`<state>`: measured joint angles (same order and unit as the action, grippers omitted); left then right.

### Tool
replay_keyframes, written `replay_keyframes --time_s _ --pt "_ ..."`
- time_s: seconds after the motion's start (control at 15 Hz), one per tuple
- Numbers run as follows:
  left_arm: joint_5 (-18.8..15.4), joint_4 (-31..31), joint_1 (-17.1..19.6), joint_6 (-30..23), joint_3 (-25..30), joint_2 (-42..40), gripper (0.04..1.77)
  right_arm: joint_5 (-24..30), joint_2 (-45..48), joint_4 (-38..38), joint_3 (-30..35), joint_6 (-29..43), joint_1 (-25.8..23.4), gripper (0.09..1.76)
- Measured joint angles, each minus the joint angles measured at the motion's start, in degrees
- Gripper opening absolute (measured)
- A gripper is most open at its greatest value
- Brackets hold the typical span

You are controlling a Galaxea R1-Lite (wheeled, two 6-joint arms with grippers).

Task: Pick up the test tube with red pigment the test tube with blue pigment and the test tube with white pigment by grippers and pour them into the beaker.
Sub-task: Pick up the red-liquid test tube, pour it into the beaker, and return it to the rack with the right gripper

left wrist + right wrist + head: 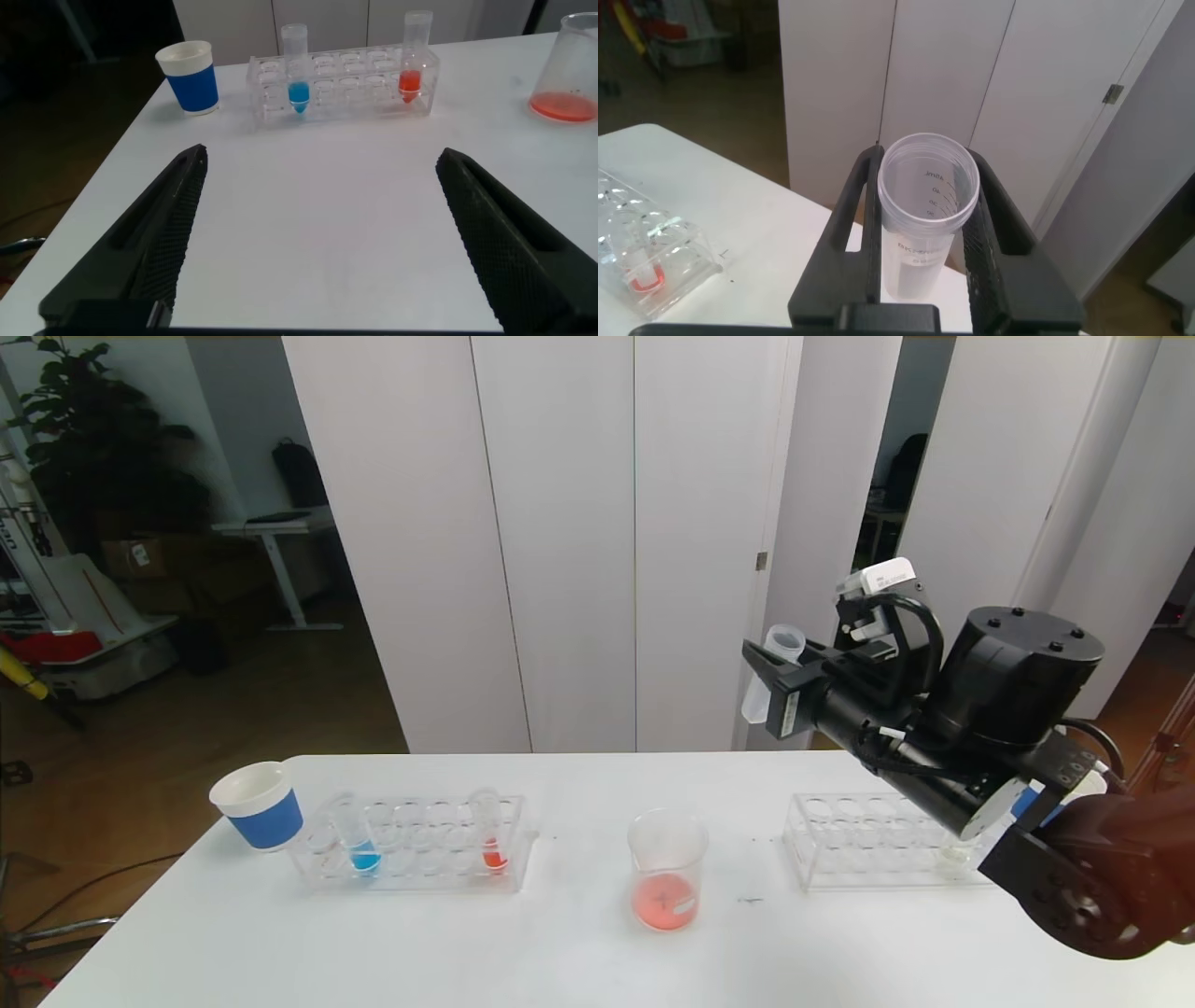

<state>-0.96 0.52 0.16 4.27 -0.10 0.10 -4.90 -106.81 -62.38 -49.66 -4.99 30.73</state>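
My right gripper (767,665) is raised high above the table's right side and is shut on the test tube with white pigment (782,642), a clear graduated tube held about upright. In the right wrist view the tube (926,215) sits between the fingers (990,233), with no content to be seen inside. The beaker (665,868) stands mid-table with pinkish-red liquid in its bottom. The test tube with blue pigment (359,845) and a red tube (492,840) stand in the left rack (420,877). My left gripper (322,157) is open and empty over bare table, short of that rack.
A blue-and-white paper cup (260,805) stands at the left rack's far end. A second clear rack (868,840) with empty holes stands to the right of the beaker, partly behind my right arm. White wall panels rise behind the table.
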Motion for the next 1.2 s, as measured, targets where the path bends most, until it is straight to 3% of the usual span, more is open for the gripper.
replay_keyframes --time_s 0.27,0.73,1.2 --pt "-0.02 0.00 0.00 0.00 0.00 0.00 1.75 -2.06 0.12 2.38 1.22 9.23 -0.12 0.57" --pt "0.00 0.00 0.00 0.00 0.00 0.00 1.75 -5.55 1.63 2.02 2.84 8.40 -3.50 0.57" --pt "0.00 0.00 0.00 0.00 0.00 0.00 1.75 -5.18 7.18 2.01 2.91 2.32 -15.88 0.57"
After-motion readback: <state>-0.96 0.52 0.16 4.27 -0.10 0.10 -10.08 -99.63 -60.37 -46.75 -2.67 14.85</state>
